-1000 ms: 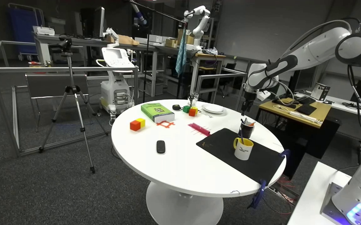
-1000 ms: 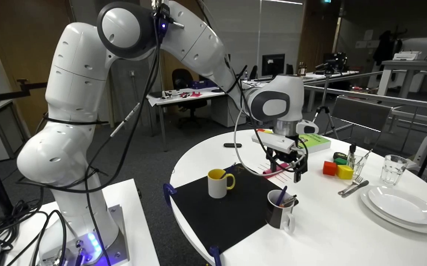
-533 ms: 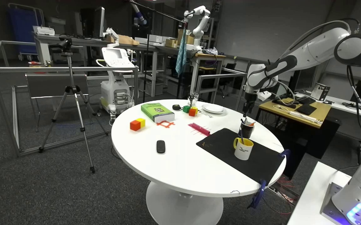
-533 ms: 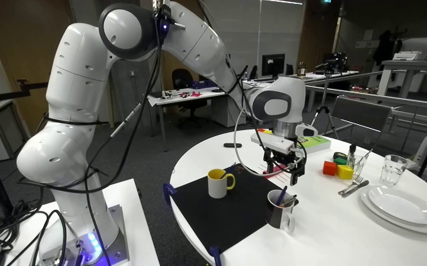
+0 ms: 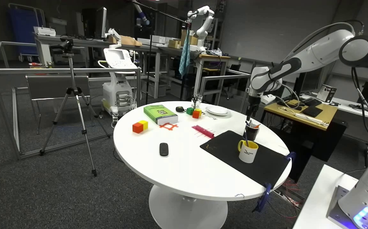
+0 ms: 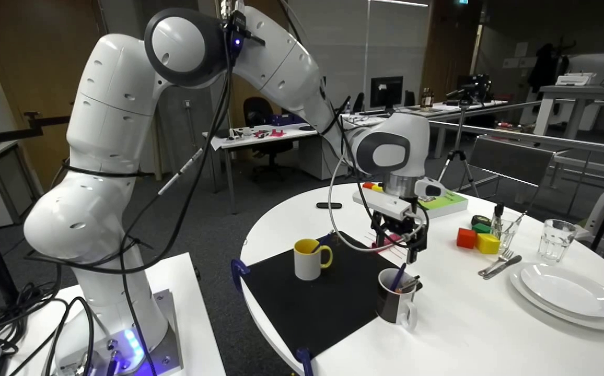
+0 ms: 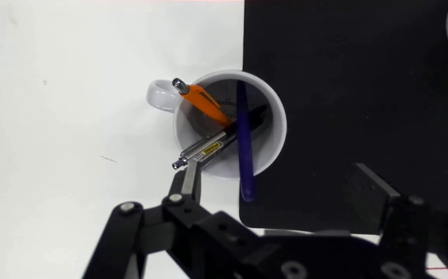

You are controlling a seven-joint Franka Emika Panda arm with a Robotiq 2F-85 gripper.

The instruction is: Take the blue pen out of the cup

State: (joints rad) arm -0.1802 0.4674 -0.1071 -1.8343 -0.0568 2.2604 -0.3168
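wrist view: the robotiq gripper (image 7: pixel 276 164) gaped wide above the black-and-white mug (image 7: pixel 276 141) where a dark blue pen (image 7: pixel 244 135) leaned

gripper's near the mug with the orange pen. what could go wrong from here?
1. Fingers stand open, one tip apparently near the PIANO-labelled pen; closing might catch that with the blue pen.
2. The blue pen leans out of the dark mug; a sideways pull might tip it.
3. The yellow-lined mug seems to hold a similar pen: this may be the wrong cup.
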